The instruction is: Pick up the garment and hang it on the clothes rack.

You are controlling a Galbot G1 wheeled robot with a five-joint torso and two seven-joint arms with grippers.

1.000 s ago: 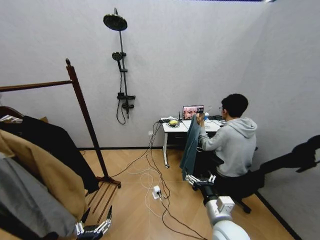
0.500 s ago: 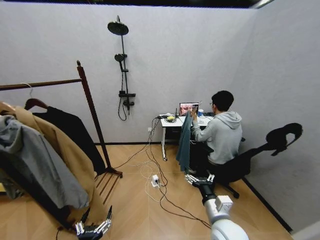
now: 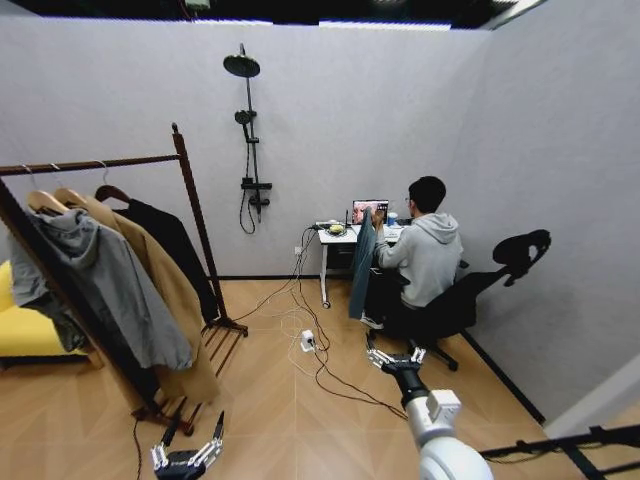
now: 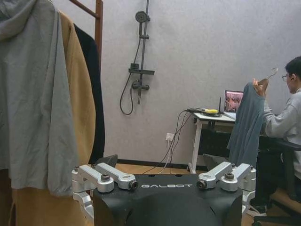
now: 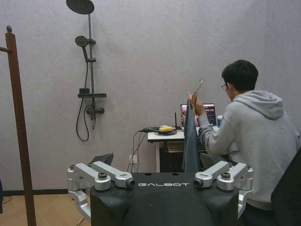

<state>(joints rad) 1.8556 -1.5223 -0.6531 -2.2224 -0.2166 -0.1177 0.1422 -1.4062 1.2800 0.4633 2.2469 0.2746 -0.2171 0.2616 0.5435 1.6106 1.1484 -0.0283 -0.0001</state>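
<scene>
Both end effectors, left (image 3: 186,458) and right (image 3: 392,357), spread, empty; garment (image 3: 172,245) half-hidden (behind tan coat (image 3: 165,285)) on clothes rack (image 3: 196,222).

Both grippers, left gripper (image 4: 164,181) and right gripper (image 5: 160,181), share silver linkage fingers with dark pivot screws on black housings (lettered GALBOT), white forearm behind.

Camera pulled back, revealing more of the clothes rack (image 3: 190,215)

Even, soft overhead light, faint shadows on the grey wall; sharp focus, with wide-angle bending at the head view's edges.
</scene>
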